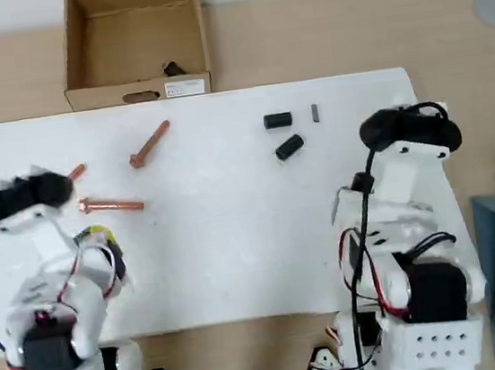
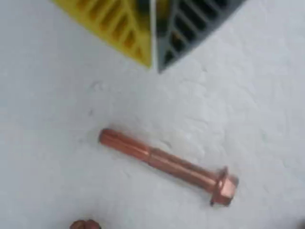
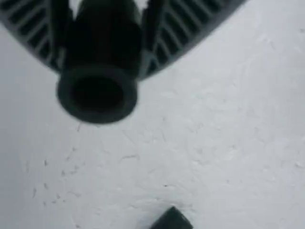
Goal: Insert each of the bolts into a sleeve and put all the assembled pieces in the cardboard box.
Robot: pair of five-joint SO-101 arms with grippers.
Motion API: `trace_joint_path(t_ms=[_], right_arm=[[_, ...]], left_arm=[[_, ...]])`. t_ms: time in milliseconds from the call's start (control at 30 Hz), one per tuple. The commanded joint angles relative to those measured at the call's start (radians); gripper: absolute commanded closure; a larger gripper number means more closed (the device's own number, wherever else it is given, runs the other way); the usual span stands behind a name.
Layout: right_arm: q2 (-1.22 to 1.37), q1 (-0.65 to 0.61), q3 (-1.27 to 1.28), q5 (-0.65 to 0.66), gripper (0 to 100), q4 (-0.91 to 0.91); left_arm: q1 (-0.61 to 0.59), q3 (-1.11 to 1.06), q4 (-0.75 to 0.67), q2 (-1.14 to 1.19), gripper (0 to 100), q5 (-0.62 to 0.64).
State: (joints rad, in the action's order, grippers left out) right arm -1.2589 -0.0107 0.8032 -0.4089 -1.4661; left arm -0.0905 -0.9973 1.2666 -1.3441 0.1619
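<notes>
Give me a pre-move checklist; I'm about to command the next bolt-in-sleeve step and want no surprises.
1. Right gripper holds a sleeve: ok.
2. Sleeve bore unblocked: ok.
3. Left gripper holds a bolt: not ok; shut, empty.
4. Nearest bolt lies free on the mat: ok.
5. Cardboard box open: ok.
6. Dark piece in box is assembled: cannot tell.

Near the left edge of the desk (image 1: 238, 258) a bolt (image 1: 77, 172) is half hidden under the left arm (image 1: 23, 196), and in the left wrist view a copper piece (image 2: 85, 224) is cut off by the picture's edge. A dark object (image 1: 174, 68) in the cardboard box (image 1: 110, 95) sits partly behind its front wall, possibly a sleeve. The sleeve (image 3: 97, 98) in the right tool (image 3: 100, 62) hides its body between the fingers (image 3: 190, 26), and a thin dark piece (image 1: 315, 112) near the desk's far edge is too small to identify.
</notes>
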Motion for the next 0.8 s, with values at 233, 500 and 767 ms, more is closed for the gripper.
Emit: trace_joint_path(t_ms=[233, 500, 767], right_arm=[[-0.013, 0.01, 0.002, 0.0, 98.9, 0.025], [-0.013, 0.01, 0.002, -0.075, 98.9, 0.025], [-0.013, 0.01, 0.002, -0.098, 98.9, 0.025]], left_arm=[[-0.002, 0.545, 0.103, 0.69, 100, 0.288], [-0.002, 0.769, 0.178, 0.997, 99, 0.52], [-0.002, 0.864, 0.18, 1.227, 99, 0.629]])
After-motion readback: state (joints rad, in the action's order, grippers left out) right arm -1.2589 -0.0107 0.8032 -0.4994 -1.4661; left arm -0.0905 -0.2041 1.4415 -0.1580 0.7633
